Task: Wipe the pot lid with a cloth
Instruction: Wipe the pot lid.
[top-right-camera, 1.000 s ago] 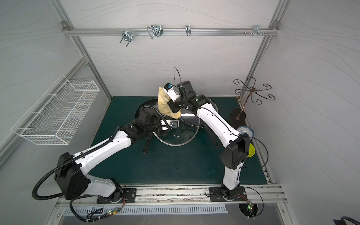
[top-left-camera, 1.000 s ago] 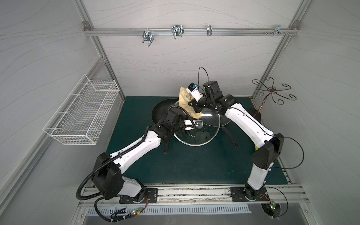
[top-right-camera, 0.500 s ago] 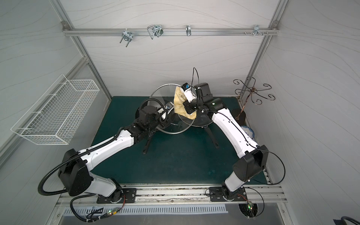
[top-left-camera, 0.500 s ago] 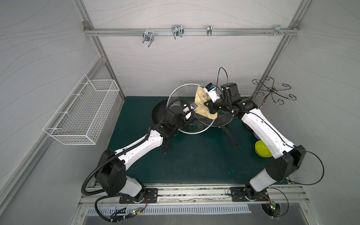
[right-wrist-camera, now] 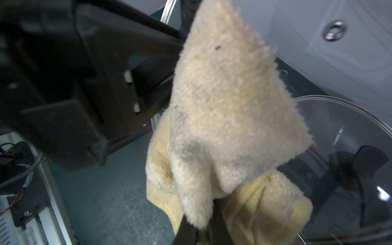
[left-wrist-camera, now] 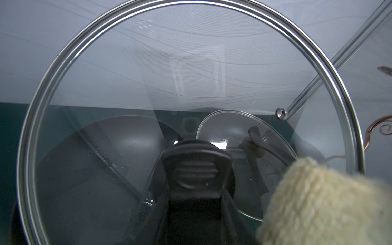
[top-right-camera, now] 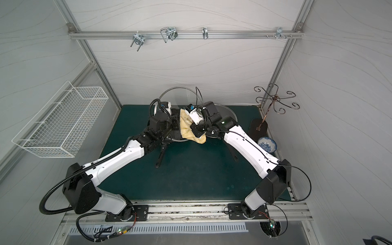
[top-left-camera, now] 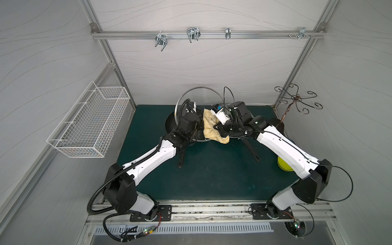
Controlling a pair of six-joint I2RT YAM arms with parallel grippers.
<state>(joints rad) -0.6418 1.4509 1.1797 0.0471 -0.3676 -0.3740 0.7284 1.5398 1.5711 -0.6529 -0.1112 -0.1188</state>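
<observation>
Stains [right-wrist-camera: 191, 149] on cloth [right-wrist-camera: 229, 95], right wrist only

Likely a robotics lab test cell: white panel walls [top-left-camera: 212, 63] on aluminium framing [top-left-camera: 254, 35], a pair of robot arms [top-left-camera: 152, 159] bolted to a front rail [top-left-camera: 212, 212], green mat [top-left-camera: 212, 180], wire basket [top-left-camera: 89, 121] on one wall.
</observation>
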